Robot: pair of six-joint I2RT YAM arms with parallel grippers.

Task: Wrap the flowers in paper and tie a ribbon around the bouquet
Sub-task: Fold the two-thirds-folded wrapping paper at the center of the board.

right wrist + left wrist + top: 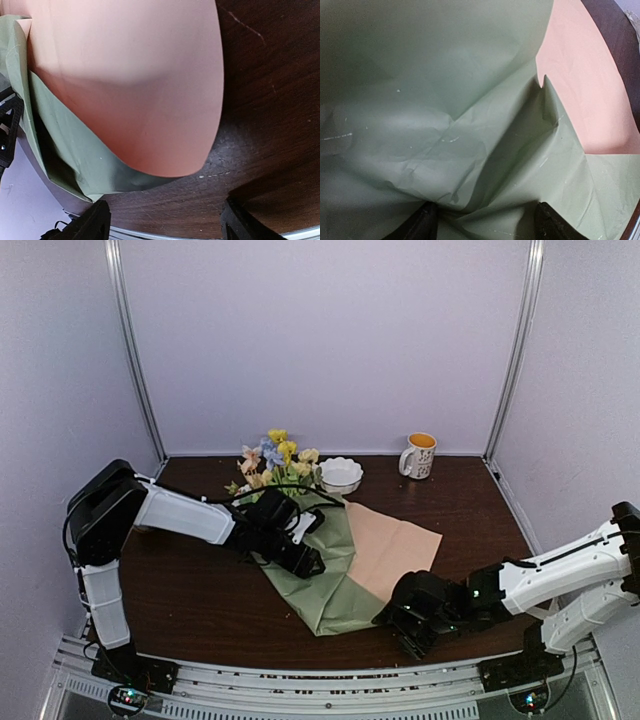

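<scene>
Overhead view of a dark wooden table (200,590). At frame centre lies the paper (345,585), a large thin sheet, sage green side up, with a peach-tan flap folded over on its right. The flowers (275,458) lie at its upper end, just above centre. Their pastel blossoms stick out past the paper, just beside a white bowl (340,475). A mug (418,455) stands at upper right. No ribbon shows in any view.

The left gripper (300,558) reaches in from the left and sits over the green paper at centre. In its wrist view the fingers (422,225) are spread at the bottom edge, with a creased ridge of green paper between them. No pinch is visible.

The right gripper (410,625) sits low at lower right of centre, near the paper's near corner. In its wrist view the fingers (92,222) are spread over bare table, and the flap's curled edge is just above them.

The paper looks light, soft and easily creased. It will likely slide on the smooth table and be hard to lift where it lies flat. The raised flap edge or the central ridge looks the best place to grip. The blossoms look fragile, so hold the bundle low, around the stems and through the paper.
</scene>
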